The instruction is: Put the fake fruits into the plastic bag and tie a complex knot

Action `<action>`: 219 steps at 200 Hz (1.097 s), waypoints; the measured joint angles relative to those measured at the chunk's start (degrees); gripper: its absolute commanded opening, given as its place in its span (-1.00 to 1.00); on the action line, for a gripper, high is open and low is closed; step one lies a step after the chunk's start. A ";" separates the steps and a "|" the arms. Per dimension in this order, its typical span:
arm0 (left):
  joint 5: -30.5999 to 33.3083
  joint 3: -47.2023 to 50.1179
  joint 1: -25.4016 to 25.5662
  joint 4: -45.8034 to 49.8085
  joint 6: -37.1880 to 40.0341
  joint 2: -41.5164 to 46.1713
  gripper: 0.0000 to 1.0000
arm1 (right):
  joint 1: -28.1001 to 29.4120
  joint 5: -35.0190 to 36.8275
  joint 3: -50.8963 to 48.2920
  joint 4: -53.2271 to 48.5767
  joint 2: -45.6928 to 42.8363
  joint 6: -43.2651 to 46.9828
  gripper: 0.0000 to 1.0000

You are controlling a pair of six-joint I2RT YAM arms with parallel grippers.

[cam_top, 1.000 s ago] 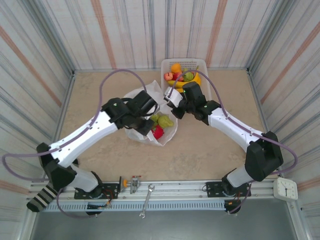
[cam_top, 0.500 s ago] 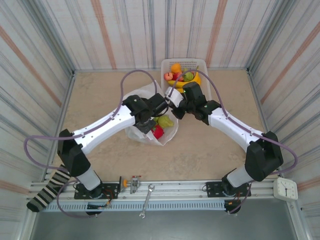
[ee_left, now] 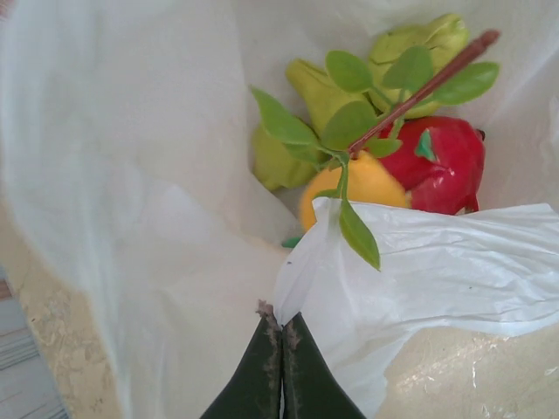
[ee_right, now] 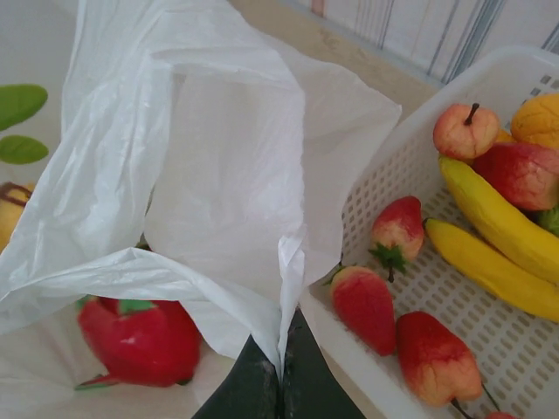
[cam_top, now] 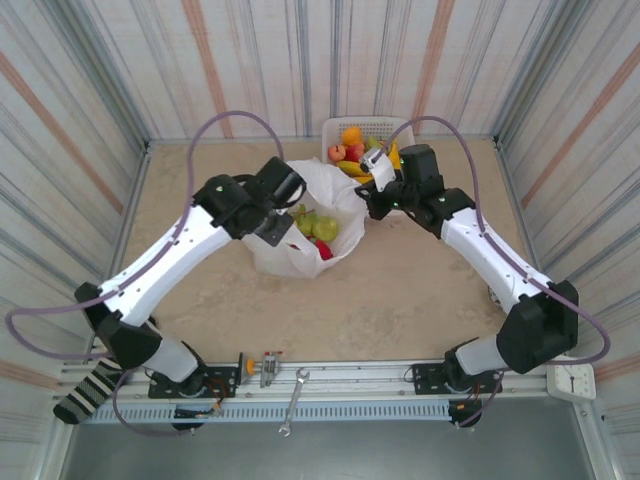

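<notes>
Top external: bag (cam_top: 287, 258) on tabletop (cam_top: 400, 300) (striped walls (cam_top: 300, 60))

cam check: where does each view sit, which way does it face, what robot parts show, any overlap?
Top external: above and behind the bases, looking down on the table; both arms whole, left gripper and right gripper at the plastic bag.
Left wrist: on the left wrist, facing into the bag; its shut jaws pinch the rim.
Right wrist: on the right wrist, facing the bag's rim and the basket; shut jaws pinch the rim.
Shared: all three show the bag; both wrist views show the red fruit inside.
</notes>
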State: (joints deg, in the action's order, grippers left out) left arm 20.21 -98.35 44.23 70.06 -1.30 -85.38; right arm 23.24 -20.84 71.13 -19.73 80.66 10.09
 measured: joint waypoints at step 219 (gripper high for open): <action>-36.44 14.53 -22.29 -28.74 -4.87 7.61 -1.00 | -8.09 -9.97 -0.52 -14.69 -6.82 -19.71 -0.32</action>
State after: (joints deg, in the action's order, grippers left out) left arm -16.23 -83.81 21.93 41.32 -6.17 -77.78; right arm 15.16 -30.81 70.61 -34.41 73.84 -9.63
